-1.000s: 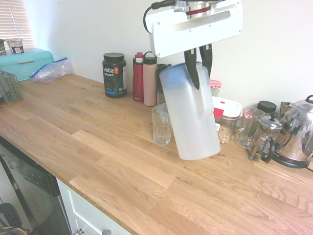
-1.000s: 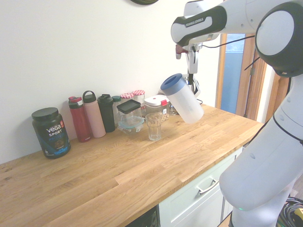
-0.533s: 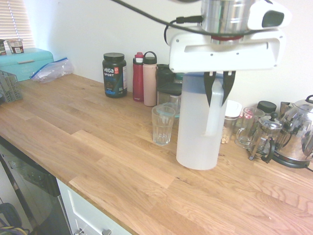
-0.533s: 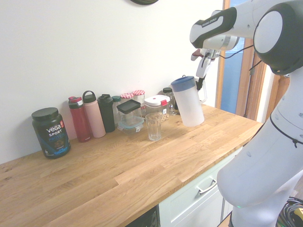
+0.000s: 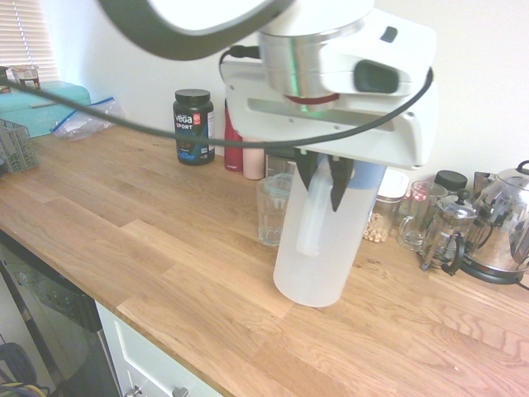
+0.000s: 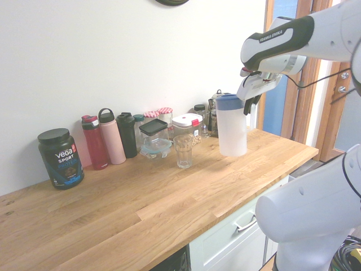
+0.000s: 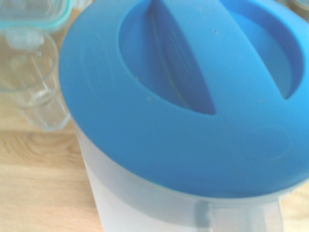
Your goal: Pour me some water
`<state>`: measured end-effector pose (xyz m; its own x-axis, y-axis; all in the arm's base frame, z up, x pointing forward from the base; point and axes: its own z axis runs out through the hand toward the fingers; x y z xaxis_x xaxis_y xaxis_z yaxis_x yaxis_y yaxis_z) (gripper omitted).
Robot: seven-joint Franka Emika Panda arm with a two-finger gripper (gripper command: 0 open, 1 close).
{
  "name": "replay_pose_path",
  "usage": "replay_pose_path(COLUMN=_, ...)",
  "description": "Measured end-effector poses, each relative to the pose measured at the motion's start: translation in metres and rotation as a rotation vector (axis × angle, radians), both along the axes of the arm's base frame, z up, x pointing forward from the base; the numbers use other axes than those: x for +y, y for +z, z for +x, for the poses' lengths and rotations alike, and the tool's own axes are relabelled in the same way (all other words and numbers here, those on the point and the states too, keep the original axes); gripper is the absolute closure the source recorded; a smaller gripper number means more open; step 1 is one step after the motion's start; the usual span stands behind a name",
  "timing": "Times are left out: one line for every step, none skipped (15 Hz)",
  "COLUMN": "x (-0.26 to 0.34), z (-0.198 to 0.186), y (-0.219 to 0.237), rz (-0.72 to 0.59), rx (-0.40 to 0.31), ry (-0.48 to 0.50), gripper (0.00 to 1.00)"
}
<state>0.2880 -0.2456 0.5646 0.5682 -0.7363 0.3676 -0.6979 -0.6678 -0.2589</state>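
- The claw (image 5: 322, 184) is clamped shut on the side handle of the jug (image 5: 318, 248), its two dark fingers (image 5: 339, 182) pinching the handle near the top.
- The jug is upright now, with its base held a little above the counter (image 5: 165, 248). A second ago it was tipped over, its blue lid (image 6: 229, 102) leaning toward the glass (image 6: 183, 151).
- Half a second ago it was already upright. Since then the handle has swung round: in the first exterior view it now faces the camera rather than the jug's right side.
- The jug has also shifted away from the glass, toward the counter's front edge.
- Water cannot be made out through the jug's frosted wall. Up close, the wrist view is filled by the blue lid (image 7: 188, 92).
- The glass (image 5: 271, 211) stands upright in the same spot, just beside the jug, on the wall side.
- Behind, along the wall, stand a black tub (image 6: 61, 158), three bottles (image 6: 113, 138) and some jars (image 6: 186, 125), unmoved.
- A kettle (image 5: 500, 231) and a coffee press (image 5: 446, 233) sit at the right of the first exterior view.
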Motion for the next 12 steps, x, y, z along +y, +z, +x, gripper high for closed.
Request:
replay_pose_path(x=0.013, z=-0.011, y=0.002, rz=-0.007, rx=-0.025, ry=-0.042, gripper=1.00)
replay_pose_path(x=0.027, z=-0.021, y=0.001, rz=-0.024, rx=-0.047, ry=-0.083, gripper=1.00)
replay_pose_path(x=0.042, z=-0.029, y=0.003, rz=-0.045, rx=-0.070, ry=-0.117, gripper=1.00)
replay_pose_path(x=0.057, z=-0.037, y=0.004, rz=-0.066, rx=-0.088, ry=-0.132, gripper=1.00)
replay_pose_path(x=0.073, z=-0.044, y=0.006, rz=-0.078, rx=-0.097, ry=-0.130, gripper=1.00)
replay_pose_path(x=0.091, z=-0.051, y=0.008, rz=-0.085, rx=-0.096, ry=-0.119, gripper=1.00)
replay_pose_path(x=0.111, z=-0.058, y=0.012, rz=-0.089, rx=-0.096, ry=-0.097, gripper=1.00)
replay_pose_path(x=0.135, z=-0.065, y=0.019, rz=-0.090, rx=-0.102, ry=-0.076, gripper=1.00)
replay_pose_path(x=0.159, z=-0.072, y=0.026, rz=-0.089, rx=-0.107, ry=-0.056, gripper=1.00)
replay_pose_path(x=0.184, z=-0.083, y=0.031, rz=-0.089, rx=-0.108, ry=-0.037, gripper=1.00)
replay_pose_path(x=0.209, z=-0.095, y=0.035, rz=-0.089, rx=-0.111, ry=-0.016, gripper=1.00)
replay_pose_path(x=0.234, z=-0.105, y=0.038, rz=-0.090, rx=-0.121, ry=0.009, gripper=1.00)
